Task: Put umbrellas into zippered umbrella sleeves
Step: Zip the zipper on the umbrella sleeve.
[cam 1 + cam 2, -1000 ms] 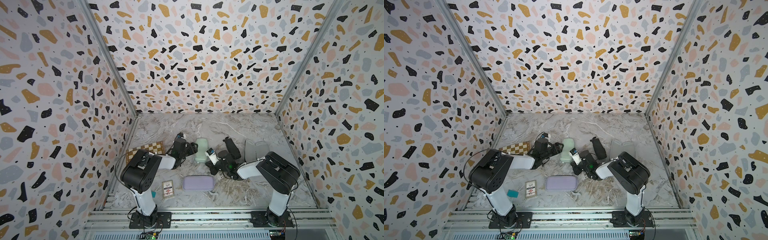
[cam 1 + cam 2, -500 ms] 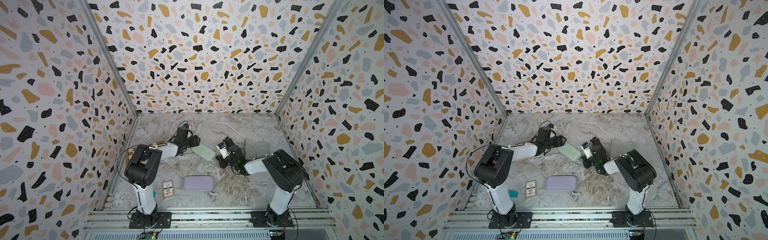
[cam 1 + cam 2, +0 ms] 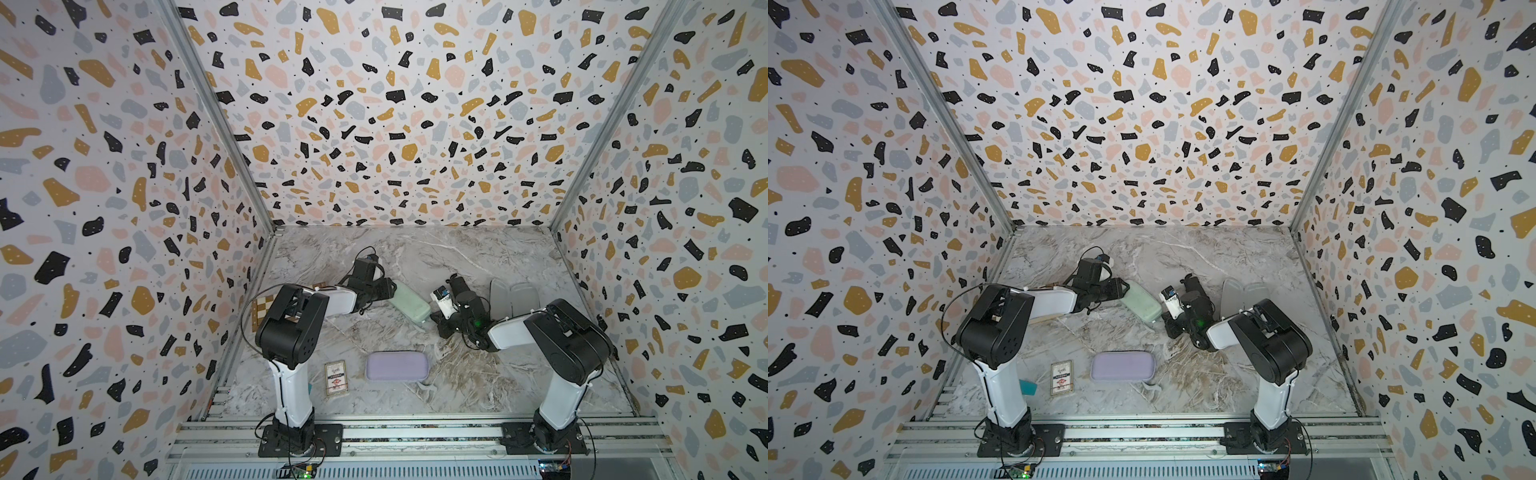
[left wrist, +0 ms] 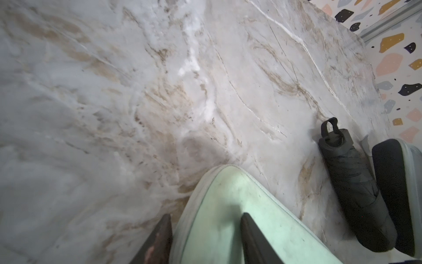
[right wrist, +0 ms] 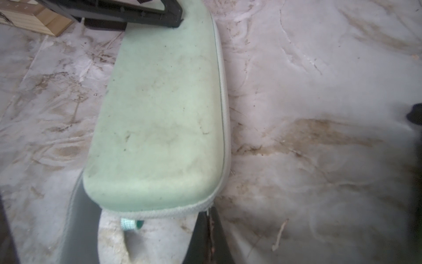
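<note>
The mint green sleeve [image 3: 409, 301] [image 3: 1142, 305] lies closed and slanted on the marble floor. My left gripper [image 4: 205, 219] [image 3: 390, 289] is closing on its far end, one finger on the lid and one against the zip edge. At the near corner my right gripper [image 5: 209, 210] [image 3: 434, 322] is shut, a small pale zip pull pinched at its tips. The black umbrella [image 4: 351, 187] lies beside the open black sleeve [image 3: 513, 297] with its grey lining up. The lilac sleeve [image 3: 397, 365] [image 3: 1122, 365] lies closed at the front. Mint and lilac umbrellas are out of view.
A checkered chessboard box [image 3: 259, 309] [image 5: 34, 20] sits at the left wall under my left arm. A card pack [image 3: 336, 377] lies left of the lilac sleeve, a small teal piece [image 3: 1029, 387] near the left base. A mint tab [image 5: 129, 224] pokes out under the sleeve's end.
The mint green sleeve has swung from upright to slanted. Both arms reached further back. My left jaws have narrowed onto its end.
</note>
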Motion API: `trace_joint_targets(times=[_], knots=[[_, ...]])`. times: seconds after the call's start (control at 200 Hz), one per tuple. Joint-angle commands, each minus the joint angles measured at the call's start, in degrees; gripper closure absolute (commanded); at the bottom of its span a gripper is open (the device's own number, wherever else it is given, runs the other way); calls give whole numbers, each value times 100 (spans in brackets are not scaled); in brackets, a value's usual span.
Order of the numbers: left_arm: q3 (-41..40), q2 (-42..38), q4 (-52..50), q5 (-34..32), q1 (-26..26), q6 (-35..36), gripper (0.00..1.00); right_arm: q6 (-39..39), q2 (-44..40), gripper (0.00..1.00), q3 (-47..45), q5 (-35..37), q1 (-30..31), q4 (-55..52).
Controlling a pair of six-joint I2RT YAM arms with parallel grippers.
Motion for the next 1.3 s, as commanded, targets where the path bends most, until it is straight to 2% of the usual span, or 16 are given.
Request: trace_joint_targets(times=[0.0,0.24,0.355,0.471,0.561,0.796,1.121,1.297], knots=[[-195,47,-206,-249,-43,8,64,-39,-189,100,-151,20,93,-148],[-280,-28,-312,-675,-43,-23,84,180,-496,100,-489,188,308,-6],[-366,-107,-334,-944,-100,-40,90,397,-587,100,-651,166,427,105],[-440,-169,-352,-1158,-166,-65,91,477,-653,100,-725,142,575,187],[-444,-156,-357,-1195,-192,-103,100,536,-714,100,-775,100,766,317],[-486,-240,-527,-1674,-419,-228,100,566,-939,100,-764,-47,1247,457],[-529,-230,-504,-1738,-529,-423,100,470,-526,100,-489,-716,1344,708],[-565,-252,-430,-1639,-594,-489,100,398,-382,100,-212,-695,1441,601]])
